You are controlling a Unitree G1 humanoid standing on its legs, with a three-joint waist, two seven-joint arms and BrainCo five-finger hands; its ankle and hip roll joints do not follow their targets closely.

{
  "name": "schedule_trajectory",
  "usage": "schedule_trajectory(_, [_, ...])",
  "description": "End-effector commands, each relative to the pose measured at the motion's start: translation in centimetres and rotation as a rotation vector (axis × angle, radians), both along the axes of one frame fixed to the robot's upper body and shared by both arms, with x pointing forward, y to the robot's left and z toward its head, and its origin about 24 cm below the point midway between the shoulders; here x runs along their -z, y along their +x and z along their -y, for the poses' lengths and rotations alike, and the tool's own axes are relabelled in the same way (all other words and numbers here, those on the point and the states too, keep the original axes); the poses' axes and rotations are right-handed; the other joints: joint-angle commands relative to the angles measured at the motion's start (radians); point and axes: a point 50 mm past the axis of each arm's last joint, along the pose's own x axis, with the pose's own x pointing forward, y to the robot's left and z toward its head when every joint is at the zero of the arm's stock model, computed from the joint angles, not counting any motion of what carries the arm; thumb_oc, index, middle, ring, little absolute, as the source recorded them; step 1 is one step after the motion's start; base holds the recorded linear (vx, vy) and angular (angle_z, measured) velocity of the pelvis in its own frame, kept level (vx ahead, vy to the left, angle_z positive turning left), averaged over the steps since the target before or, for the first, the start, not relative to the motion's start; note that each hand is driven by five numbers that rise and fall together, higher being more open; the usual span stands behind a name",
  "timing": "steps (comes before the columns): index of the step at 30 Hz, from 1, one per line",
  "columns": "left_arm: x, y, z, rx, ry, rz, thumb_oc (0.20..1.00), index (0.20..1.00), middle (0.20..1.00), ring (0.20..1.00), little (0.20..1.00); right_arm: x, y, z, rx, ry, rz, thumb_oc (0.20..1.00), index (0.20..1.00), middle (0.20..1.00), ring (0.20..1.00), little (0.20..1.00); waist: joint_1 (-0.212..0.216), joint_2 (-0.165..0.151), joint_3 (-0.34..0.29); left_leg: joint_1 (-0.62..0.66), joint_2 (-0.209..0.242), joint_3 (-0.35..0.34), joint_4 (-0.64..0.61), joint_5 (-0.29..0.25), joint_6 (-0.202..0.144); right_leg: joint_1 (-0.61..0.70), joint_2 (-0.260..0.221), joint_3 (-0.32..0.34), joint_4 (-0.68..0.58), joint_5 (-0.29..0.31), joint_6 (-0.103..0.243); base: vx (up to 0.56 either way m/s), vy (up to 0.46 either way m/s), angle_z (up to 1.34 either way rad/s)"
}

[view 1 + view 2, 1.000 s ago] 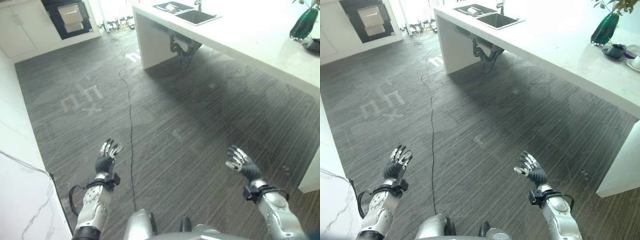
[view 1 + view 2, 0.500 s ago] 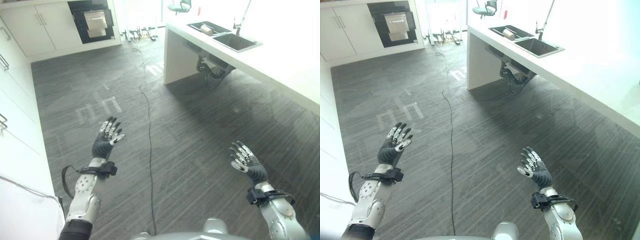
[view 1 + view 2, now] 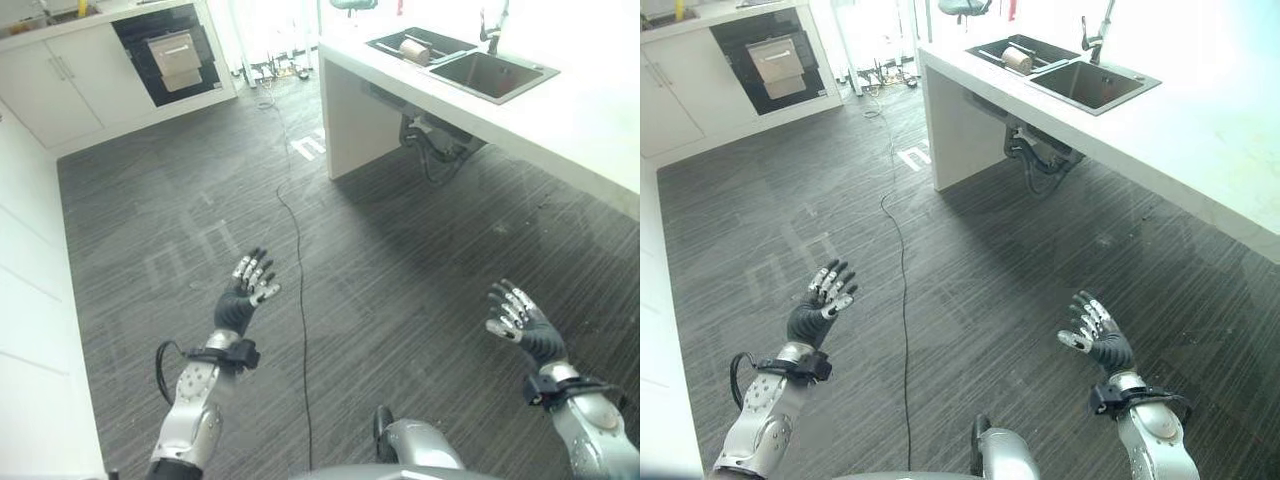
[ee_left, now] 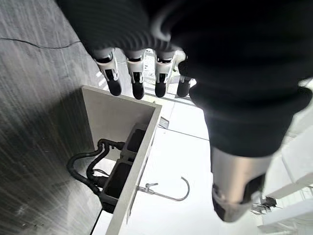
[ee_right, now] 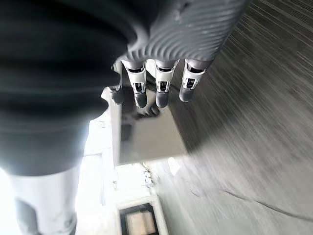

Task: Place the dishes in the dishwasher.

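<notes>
Near floor: left hand (image 3: 243, 297) and right hand (image 3: 520, 322), fingers spread, empty.
Wrist views: tap (image 4: 166, 192) atop counter (image 4: 161, 196).
Far left: dishwasher (image 3: 170, 57).

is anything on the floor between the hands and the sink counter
A thin black cable: it lies on the dark striped floor between both open hands, left hand and right hand, and the white counter with its dark sink.

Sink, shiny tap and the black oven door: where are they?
Dark sunken sink (image 3: 1095, 82): right eye view, on its basin floor.
Shiny curved tap (image 3: 1092, 38): right eye view, on its stem.
Black oven door (image 3: 168, 60): left eye view, on its front panel.
</notes>
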Motion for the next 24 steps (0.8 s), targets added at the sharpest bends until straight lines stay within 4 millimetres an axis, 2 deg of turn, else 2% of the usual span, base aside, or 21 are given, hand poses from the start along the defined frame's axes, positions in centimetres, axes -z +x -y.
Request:
schedule_trajectory(1, [-2.7, 0.2, -1.2, -0.002, 0.003, 0.11, 1.0, 1.0, 1.0, 1.0, 1.0, -3.3, 1.0, -0.6, -0.048, -0.004, 0.164, 1.0, 1.0, 1.0, 1.0, 1.0, -0.021, -0.046, -0.061, -0.226, -0.096, 0.008, 0.073, 0.105, 0.009, 0.112, -0.085, -0.013, -0.353, 0.176, 0.158, 0.35, -0.395, -0.31])
schedule_trajectory(2, [-2.6, 0.1, -1.0, 0.005, -0.015, 0.116, 1.0, 1.0, 1.0, 1.0, 1.0, -3.9, 1.3, -0.4, -0.063, -0.028, 0.188, 1.0, 1.0, 1.0, 1.0, 1.0, -0.009, -0.053, -0.058, -0.301, -0.094, -0.007, 0.19, 0.141, -0.012, 0.145, -0.074, -0.005, -0.353, 0.147, 0.133, 0.31, -0.319, -0.36])
schedule_trajectory(3, [-2.5, 0.0, -1.0, 0.012, -0.036, 0.113, 1.0, 1.0, 1.0, 1.0, 1.0, -4.3, 1.4, -0.2, -0.065, -0.037, 0.203, 1.0, 1.0, 1.0, 1.0, 1.0, -0.006, -0.052, -0.054, -0.337, -0.084, -0.008, 0.23, 0.156, -0.021, 0.161, -0.069, -0.008, -0.353, 0.134, 0.122, 0.29, -0.258, -0.44])
schedule_trajectory(5, [-2.1, 0.0, -0.7, 0.032, -0.086, 0.094, 1.0, 1.0, 1.0, 1.0, 1.0, -4.8, 1.5, -0.1, -0.057, -0.054, 0.223, 1.0, 1.0, 1.0, 1.0, 1.0, 0.002, -0.058, -0.047, -0.397, -0.067, -0.006, 0.249, 0.139, -0.016, 0.201, -0.068, -0.018, -0.353, 0.109, 0.115, 0.23, -0.133, -0.53])
schedule_trajectory(6, [-1.7, 0.0, -0.6, 0.046, -0.132, 0.074, 1.0, 1.0, 1.0, 1.0, 1.0, -5.3, 1.8, -0.1, -0.059, -0.061, 0.243, 1.0, 1.0, 1.0, 1.0, 1.0, 0.004, -0.055, -0.045, -0.392, -0.053, 0.023, 0.162, 0.11, -0.001, 0.22, -0.064, -0.025, -0.353, 0.089, 0.119, 0.3, -0.02, -0.47])
schedule_trajectory(8, [-1.5, -0.2, -0.4, 0.064, -0.163, 0.067, 1.0, 1.0, 1.0, 1.0, 1.0, -6.4, 1.9, -0.1, -0.062, -0.075, 0.277, 1.0, 1.0, 1.0, 1.0, 1.0, -0.004, -0.045, -0.05, -0.345, -0.023, 0.084, -0.059, 0.128, 0.015, 0.233, -0.054, 0.012, -0.353, 0.072, 0.134, 0.44, 0.157, -0.31])
schedule_trajectory(10, [-1.4, -0.4, -0.7, 0.037, -0.156, 0.076, 1.0, 1.0, 1.0, 1.0, 1.0, -7.6, 1.5, 0.2, -0.035, -0.145, 0.336, 1.0, 1.0, 1.0, 1.0, 1.0, -0.003, -0.027, -0.064, -0.307, 0.023, 0.035, -0.372, 0.189, 0.002, 0.238, -0.057, 0.05, -0.353, 0.051, 0.16, 0.46, 0.33, -0.44])
schedule_trajectory(11, [-1.3, -0.4, -0.7, 0.031, -0.156, 0.075, 1.0, 1.0, 1.0, 1.0, 1.0, -7.8, 1.5, 0.3, -0.034, -0.157, 0.345, 1.0, 1.0, 1.0, 1.0, 1.0, -0.002, -0.026, -0.067, -0.302, 0.034, 0.022, -0.385, 0.19, -0.003, 0.238, -0.061, 0.053, -0.353, 0.049, 0.162, 0.34, 0.281, -0.5])
schedule_trajectory(12, [-1.3, -0.4, -0.7, 0.023, -0.16, 0.078, 1.0, 1.0, 1.0, 1.0, 1.0, -8.4, 1.6, 0.4, -0.044, -0.164, 0.36, 1.0, 1.0, 1.0, 1.0, 1.0, 0.001, -0.022, -0.068, -0.333, 0.074, -0.013, -0.385, 0.224, -0.025, 0.24, -0.064, 0.06, -0.353, 0.042, 0.16, 0.3, 0.279, -0.49])
schedule_trajectory(14, [-1.0, -0.6, -0.7, 0.023, -0.167, 0.087, 1.0, 1.0, 1.0, 1.0, 1.0, -9.6, 1.8, 0.5, -0.056, -0.179, 0.398, 1.0, 1.0, 1.0, 1.0, 1.0, -0.001, -0.016, -0.069, -0.366, 0.127, -0.016, -0.385, 0.274, -0.048, 0.252, -0.077, 0.055, -0.353, 0.02, 0.158, 0.36, 0.382, -0.6])
schedule_trajectory(15, [-0.9, -0.6, -0.8, 0.02, -0.174, 0.094, 1.0, 1.0, 1.0, 1.0, 1.0, -10.2, 1.9, 0.6, -0.063, -0.183, 0.414, 1.0, 1.0, 1.0, 1.0, 1.0, -0.002, -0.014, -0.069, -0.359, 0.126, -0.006, -0.385, 0.261, -0.044, 0.259, -0.086, 0.049, -0.353, 0.016, 0.16, 0.39, 0.461, -0.63])
schedule_trajectory(16, [-0.9, -0.7, -1.0, 0.012, -0.178, 0.104, 1.0, 1.0, 1.0, 1.0, 1.0, -10.8, 2.0, 0.7, -0.073, -0.186, 0.433, 1.0, 1.0, 1.0, 1.0, 1.0, -0.003, -0.013, -0.072, -0.344, 0.12, 0.008, -0.385, 0.218, -0.037, 0.272, -0.105, 0.038, -0.353, 0.017, 0.167, 0.46, 0.594, -0.7])
schedule_trajectory(17, [-1.2, -0.4, -0.9, 0.018, -0.174, 0.113, 1.0, 1.0, 1.0, 1.0, 1.0, -11.1, 1.7, 0.7, -0.054, -0.179, 0.45, 1.0, 1.0, 1.0, 1.0, 1.0, -0.008, -0.013, -0.077, -0.329, 0.097, 0.036, -0.385, 0.188, -0.023, 0.289, -0.125, 0.018, -0.345, 0.018, 0.183, 0.44, 0.572, -0.43])
schedule_trajectory(19, [-1.6, 0.1, -0.8, 0.038, -0.179, 0.114, 1.0, 1.0, 1.0, 1.0, 1.0, -11.2, 1.3, 0.8, -0.03, -0.163, 0.469, 1.0, 1.0, 1.0, 1.0, 1.0, -0.008, -0.013, -0.08, -0.325, 0.058, 0.023, -0.385, 0.163, -0.002, 0.284, -0.148, 0.009, -0.264, -0.001, 0.208, 0.37, 0.488, -0.21])
schedule_trajectory(20, [-1.7, 0.5, -0.7, 0.055, -0.169, 0.117, 1.0, 1.0, 1.0, 1.0, 1.0, -11.1, 1.1, 0.8, -0.015, -0.153, 0.477, 1.0, 1.0, 1.0, 1.0, 1.0, -0.009, -0.016, -0.081, -0.322, 0.03, 0.014, -0.385, 0.152, 0.015, 0.259, -0.167, 0.006, -0.19, 0.01, 0.229, 0.4, 0.48, 0.14])
schedule_trajectory(21, [-1.9, 0.6, -0.8, 0.068, -0.151, 0.118, 1.0, 1.0, 1.0, 1.0, 1.0, -10.9, 0.8, 0.9, -0.001, -0.147, 0.48, 1.0, 1.0, 1.0, 1.0, 1.0, -0.011, -0.021, -0.081, -0.32, 0.0, 0.002, -0.385, 0.147, 0.033, 0.228, -0.187, 0.015, -0.106, 0.047, 0.257, 0.36, 0.413, 0.39])
schedule_trajectory(23, [-2.1, 0.8, -0.9, 0.074, -0.128, 0.116, 1.0, 1.0, 1.0, 1.0, 1.0, -10.6, 0.5, 0.8, 0.015, -0.145, 0.477, 1.0, 1.0, 1.0, 1.0, 1.0, -0.012, -0.017, -0.079, -0.313, -0.032, -0.022, -0.385, 0.136, 0.056, 0.174, -0.214, 0.031, 0.035, 0.117, 0.281, 0.37, 0.437, 0.57])
schedule_trajectory(24, [-2.6, 0.8, -1.1, 0.075, -0.106, 0.123, 1.0, 1.0, 1.0, 1.0, 1.0, -9.9, 0.1, 0.5, 0.018, -0.138, 0.467, 1.0, 1.0, 1.0, 1.0, 1.0, -0.005, 0.001, -0.076, -0.303, -0.058, -0.03, -0.385, 0.116, 0.085, 0.09, -0.234, 0.042, 0.237, 0.156, 0.287, 0.37, 0.448, 0.54])
